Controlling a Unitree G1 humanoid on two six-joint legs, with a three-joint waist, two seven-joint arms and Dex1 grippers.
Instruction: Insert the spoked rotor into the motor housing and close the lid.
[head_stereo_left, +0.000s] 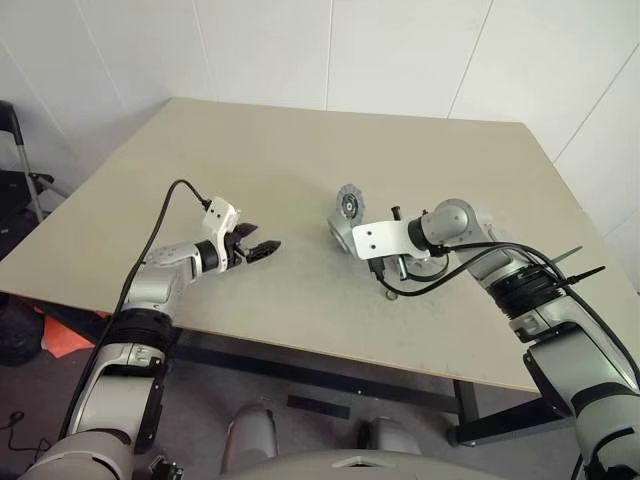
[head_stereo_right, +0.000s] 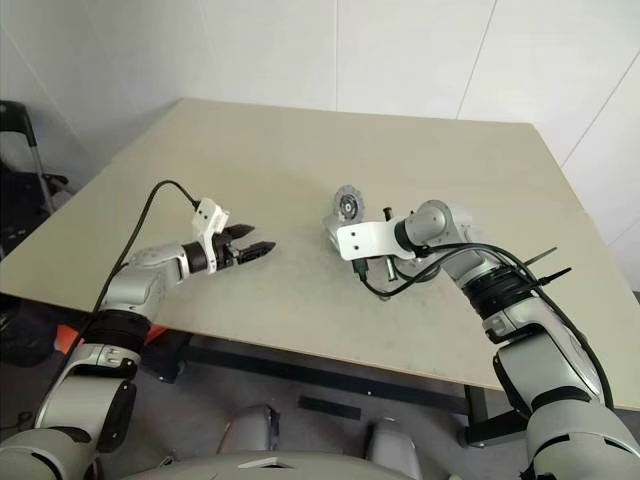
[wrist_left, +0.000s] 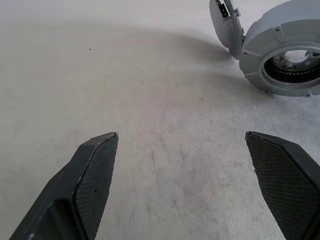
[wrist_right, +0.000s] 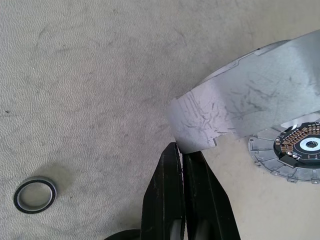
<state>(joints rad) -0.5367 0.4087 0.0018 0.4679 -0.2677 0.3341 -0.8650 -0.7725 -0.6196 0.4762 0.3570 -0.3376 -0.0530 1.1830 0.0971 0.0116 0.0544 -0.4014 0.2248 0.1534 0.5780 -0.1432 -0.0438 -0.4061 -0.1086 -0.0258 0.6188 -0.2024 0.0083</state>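
The motor housing (wrist_left: 282, 62) is tipped up on its edge near the table (head_stereo_left: 300, 150) centre, bore facing left, its lid (head_stereo_left: 349, 203) upright at its twelve o'clock. The right gripper (wrist_right: 181, 150), fingers together, touches its rim. The left gripper (head_stereo_left: 262, 247), fingers apart, hovers at nine o'clock.

Bare table (head_stereo_left: 250, 150) all round but for a small ring — motor housing (wrist_left: 282, 62) blocks centre
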